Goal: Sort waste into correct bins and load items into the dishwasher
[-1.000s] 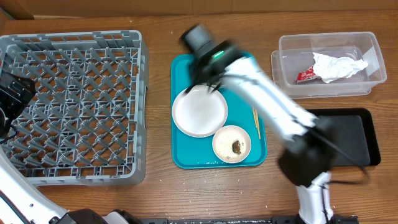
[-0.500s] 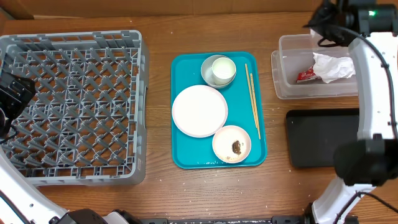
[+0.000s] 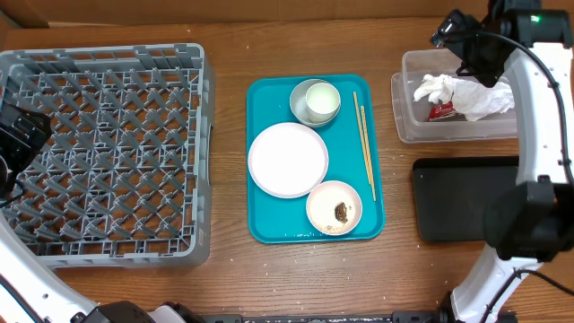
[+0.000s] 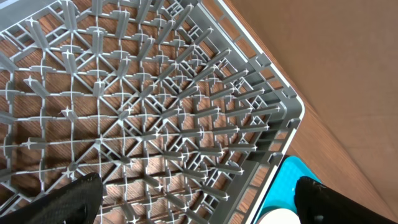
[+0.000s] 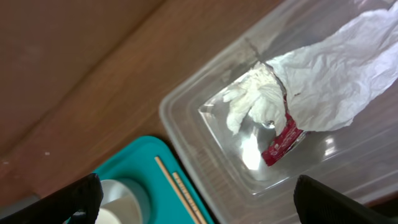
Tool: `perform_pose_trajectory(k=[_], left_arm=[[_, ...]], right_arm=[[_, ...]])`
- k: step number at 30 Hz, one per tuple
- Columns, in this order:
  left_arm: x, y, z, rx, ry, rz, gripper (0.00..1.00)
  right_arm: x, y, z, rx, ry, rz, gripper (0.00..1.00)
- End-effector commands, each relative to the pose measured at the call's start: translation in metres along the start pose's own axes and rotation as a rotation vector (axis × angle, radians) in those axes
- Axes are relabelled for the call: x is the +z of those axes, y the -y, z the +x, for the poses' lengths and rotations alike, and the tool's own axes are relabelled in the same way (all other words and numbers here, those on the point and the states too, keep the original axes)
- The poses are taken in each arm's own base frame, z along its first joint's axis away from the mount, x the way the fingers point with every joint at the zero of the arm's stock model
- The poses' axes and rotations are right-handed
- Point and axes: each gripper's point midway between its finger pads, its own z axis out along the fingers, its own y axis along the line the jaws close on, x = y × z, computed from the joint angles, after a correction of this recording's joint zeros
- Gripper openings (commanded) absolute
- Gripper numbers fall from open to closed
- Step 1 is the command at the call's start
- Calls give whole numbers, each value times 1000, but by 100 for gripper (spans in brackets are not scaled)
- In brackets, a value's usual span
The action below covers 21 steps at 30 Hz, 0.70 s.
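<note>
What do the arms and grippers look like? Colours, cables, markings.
White links on both the right arm and the left arm. The right has black joints, a thin black cable along it and a green light near the wrist. The right gripper and left gripper are black, with blunt fingers. No markings readable.

The right arm hides the right ends of the clear tub and black tray; crumpled paper covers part of the red wrapper; the cup is cut by the right wrist view's lower edge
</note>
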Motion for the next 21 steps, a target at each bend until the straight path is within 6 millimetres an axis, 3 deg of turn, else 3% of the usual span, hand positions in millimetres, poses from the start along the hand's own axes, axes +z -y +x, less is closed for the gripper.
perform_pose_trajectory(k=[1,3,6,11,14,17,21], left_arm=[[-7,5,-6,1,26,2,100],[-7,5,-6,1,26,2,100],[-7,5,-6,1,26,2,100],[-7,5,-6,1,26,2,100],[-7,5,-6,1,26,2,100],[-7,5,-6,1,26,2,100],[-7,5,-6,1,26,2,100]], right_arm=[[-80,-23,-11,-12,130,-126,100],[-105,-35,-7,-23,143,-204,100],[-127,-55,9,-49,94,-331,100],[-128,-76,37,-88,-1,-392,100],[-128,-80,43,-98,-12,-395,100],[-134,-67,26,-69,39,-386,100],[-144,-27,-10,18,129,-335,100]])
